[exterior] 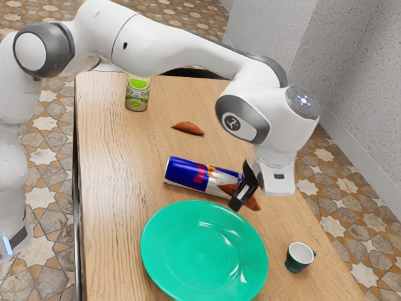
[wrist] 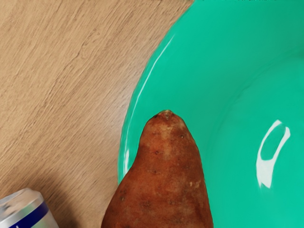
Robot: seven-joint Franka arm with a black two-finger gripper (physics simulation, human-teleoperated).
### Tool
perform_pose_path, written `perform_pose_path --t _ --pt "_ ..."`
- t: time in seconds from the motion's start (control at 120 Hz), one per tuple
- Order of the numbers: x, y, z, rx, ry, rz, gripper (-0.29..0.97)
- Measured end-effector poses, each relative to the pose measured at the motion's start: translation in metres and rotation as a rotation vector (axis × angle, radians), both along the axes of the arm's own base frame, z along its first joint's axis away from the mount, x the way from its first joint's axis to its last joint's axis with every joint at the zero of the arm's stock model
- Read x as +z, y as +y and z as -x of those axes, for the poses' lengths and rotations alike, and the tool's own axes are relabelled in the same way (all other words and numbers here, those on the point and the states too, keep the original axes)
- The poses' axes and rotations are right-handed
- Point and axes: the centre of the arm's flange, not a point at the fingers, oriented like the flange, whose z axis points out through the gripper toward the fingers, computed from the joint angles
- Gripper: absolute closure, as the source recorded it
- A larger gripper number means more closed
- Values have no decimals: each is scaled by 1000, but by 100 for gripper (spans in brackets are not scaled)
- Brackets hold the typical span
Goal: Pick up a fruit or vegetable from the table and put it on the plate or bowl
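Sweet potato point(wrist: 160, 183) is clamped in the pincer point(exterior: 242, 195), held low with its tip just over the rim of the plate point(exterior: 188, 257), so I'd judge a short carry inward precedes release. A tipped can point(exterior: 194, 174) lies beside the hand, and a second potato point(exterior: 188, 128) sits farther up the worktop point(exterior: 113, 163).

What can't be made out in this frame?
Sweet potato: exterior view, mostly hidden behind the gripper; wrist view, thick end cut off by the edge.
Red Bull can: exterior view, one end hidden by the gripper.
Green container: exterior view, top hidden by the arm.
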Motion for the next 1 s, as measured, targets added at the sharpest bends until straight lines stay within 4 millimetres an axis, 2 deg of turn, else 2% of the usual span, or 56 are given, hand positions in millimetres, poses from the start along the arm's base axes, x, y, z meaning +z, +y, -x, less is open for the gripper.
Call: perform_pose_path --t 0.092,0.167,0.225,0.333,0.525,0.642,0.775,0.833,0.858,0.892,0.933,1.0 --pt "-7 0 4 -24 7 -8 54" --pt "-9 7 19 -37 14 -14 54" --pt "-10 2 30 -59 4 -31 54" --pt "-12 -20 49 -118 4 -21 53" --pt "-35 -21 53 -125 40 -21 53" --pt "-37 -20 52 -117 38 -20 24" --pt "-37 -15 47 -96 32 -23 9" --pt "-32 -2 38 -64 25 -20 6" --pt "-24 12 26 -24 14 -14 5" --pt "-15 44 2 62 9 -4 4" --pt "-9 101 -28 213 5 -21 3" --pt "10 176 -50 396 -23 -41 2"
